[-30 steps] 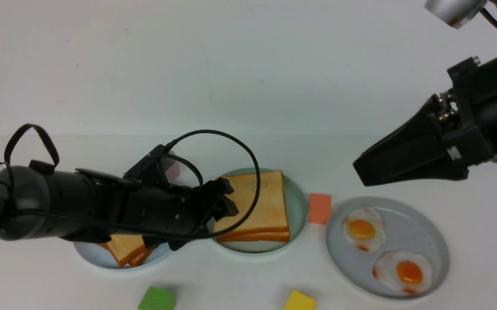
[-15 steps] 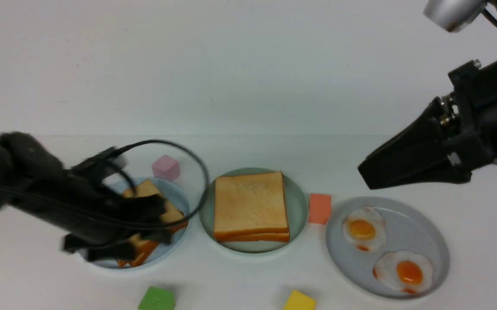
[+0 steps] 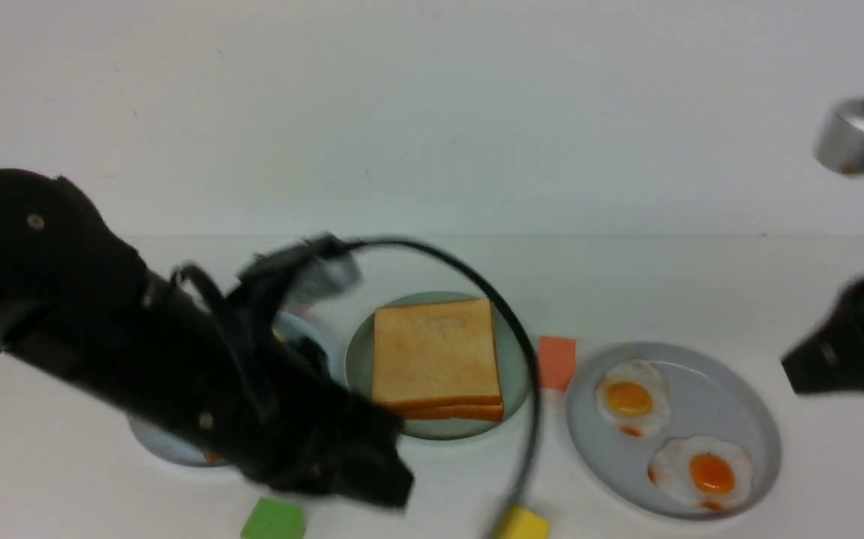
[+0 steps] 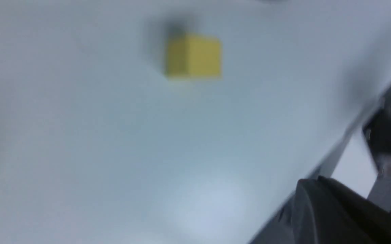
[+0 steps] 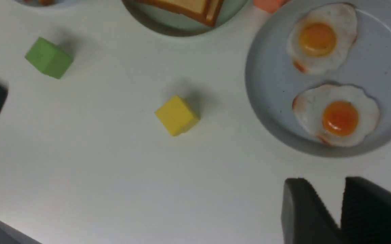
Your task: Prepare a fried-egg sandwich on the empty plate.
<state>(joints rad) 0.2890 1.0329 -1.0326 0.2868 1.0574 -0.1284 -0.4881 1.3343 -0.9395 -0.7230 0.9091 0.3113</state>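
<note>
Toast stack (image 3: 436,359) on mint-green plate (image 3: 358,359), beyond left gripper (image 3: 357,468), jaws together, empty. Right gripper (image 5: 341,206) slightly apart, empty. Toast looks light, soft; pinch crust edges.

left end effector (image 3: 372,479) closed, right (image 5: 343,203) — narrow gap

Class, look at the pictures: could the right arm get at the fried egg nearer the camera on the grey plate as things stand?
Probably yes. The right gripper holds nothing, and that fried egg lies uncovered on the grey plate on that arm's side, with nothing between them.
</note>
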